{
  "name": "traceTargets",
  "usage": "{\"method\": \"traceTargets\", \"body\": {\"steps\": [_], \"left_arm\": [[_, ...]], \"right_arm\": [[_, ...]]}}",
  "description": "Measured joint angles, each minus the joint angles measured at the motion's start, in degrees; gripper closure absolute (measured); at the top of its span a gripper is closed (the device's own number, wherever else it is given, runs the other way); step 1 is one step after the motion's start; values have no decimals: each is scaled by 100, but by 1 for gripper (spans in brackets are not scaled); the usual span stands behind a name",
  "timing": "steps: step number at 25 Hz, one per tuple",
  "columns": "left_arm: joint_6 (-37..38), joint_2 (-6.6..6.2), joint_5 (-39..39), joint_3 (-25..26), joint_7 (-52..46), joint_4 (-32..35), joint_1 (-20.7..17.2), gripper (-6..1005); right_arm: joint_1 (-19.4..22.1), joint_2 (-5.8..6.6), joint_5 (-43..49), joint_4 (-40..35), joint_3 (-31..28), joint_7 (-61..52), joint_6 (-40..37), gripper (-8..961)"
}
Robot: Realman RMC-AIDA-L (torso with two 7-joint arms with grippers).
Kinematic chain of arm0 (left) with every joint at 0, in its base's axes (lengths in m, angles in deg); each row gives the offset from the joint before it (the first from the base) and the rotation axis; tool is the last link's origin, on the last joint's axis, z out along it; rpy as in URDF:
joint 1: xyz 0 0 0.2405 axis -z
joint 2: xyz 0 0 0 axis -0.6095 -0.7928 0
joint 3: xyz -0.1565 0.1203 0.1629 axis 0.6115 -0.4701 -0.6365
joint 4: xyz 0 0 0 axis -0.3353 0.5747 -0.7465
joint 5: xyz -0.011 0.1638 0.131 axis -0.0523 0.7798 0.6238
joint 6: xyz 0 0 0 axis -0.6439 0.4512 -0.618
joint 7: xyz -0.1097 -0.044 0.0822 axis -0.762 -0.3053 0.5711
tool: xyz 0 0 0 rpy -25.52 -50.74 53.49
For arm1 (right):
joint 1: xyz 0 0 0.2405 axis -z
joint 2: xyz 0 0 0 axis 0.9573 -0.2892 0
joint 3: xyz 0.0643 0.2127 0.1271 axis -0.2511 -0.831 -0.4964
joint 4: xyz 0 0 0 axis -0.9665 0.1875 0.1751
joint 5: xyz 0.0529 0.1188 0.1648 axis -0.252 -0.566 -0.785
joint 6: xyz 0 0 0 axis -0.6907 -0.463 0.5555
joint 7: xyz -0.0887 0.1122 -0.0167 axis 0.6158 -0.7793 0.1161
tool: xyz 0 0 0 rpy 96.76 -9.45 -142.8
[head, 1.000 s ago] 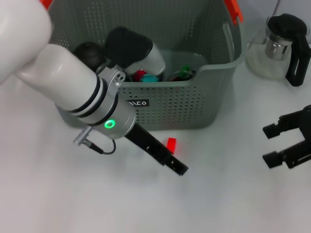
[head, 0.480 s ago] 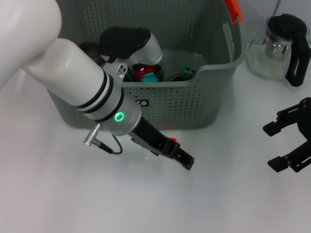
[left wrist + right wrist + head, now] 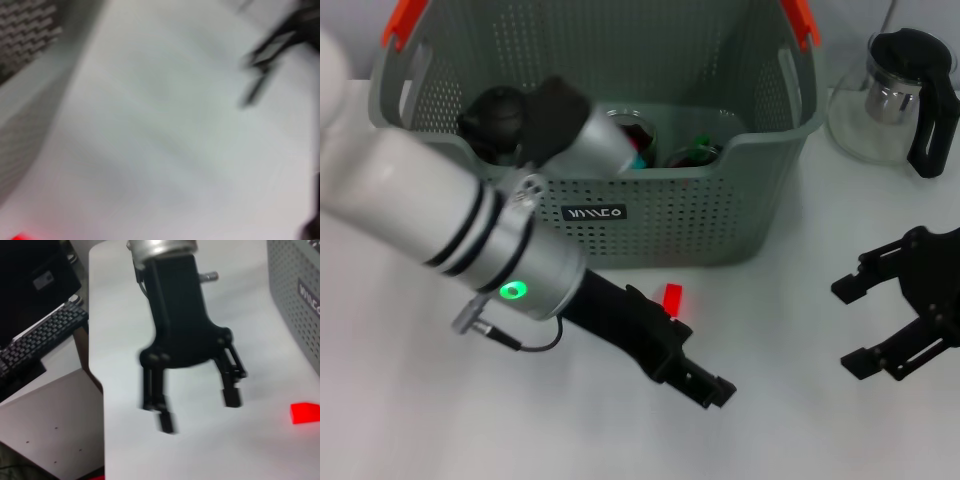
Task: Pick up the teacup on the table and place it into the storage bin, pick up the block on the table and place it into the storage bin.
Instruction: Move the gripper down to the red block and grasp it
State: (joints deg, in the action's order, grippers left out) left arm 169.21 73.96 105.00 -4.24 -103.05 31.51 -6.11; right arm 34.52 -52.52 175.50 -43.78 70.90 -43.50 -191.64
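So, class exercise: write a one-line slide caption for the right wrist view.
Left pincer, open and empty, hovers over the white table near the red block beside the storage bin.

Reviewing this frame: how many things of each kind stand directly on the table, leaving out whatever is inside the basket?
Storage baskets: 1, grey-green with orange handles
Red blocks: 1, in front of the basket
Glass teapots with black lid and handle: 1
Total: 3
The left pincer, open, is near the block; the right pincer, open, holds nothing.
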Motion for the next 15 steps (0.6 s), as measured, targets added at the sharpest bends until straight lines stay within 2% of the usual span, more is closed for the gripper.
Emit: {"method": "traceTargets", "body": {"steps": [3,9,11,15], "left_arm": [[543,1,-541,579,1216,-81,-330,53],[2044,-34,-1182,2285,3150,-726,-608,53],[2310,-34,-1217,2734,3552,-797,-715,53],[2568,-33,-1378,3325,4316,-821,-977,53]], "right_arm": [[30,-81,95,131,-6,93,171,22],[-45,-256,124,764,-5,407,769,22],[-62,-354,125,926,0,563,1052,22],[-142,-538,157,1233,70,821,1556,22]]}}
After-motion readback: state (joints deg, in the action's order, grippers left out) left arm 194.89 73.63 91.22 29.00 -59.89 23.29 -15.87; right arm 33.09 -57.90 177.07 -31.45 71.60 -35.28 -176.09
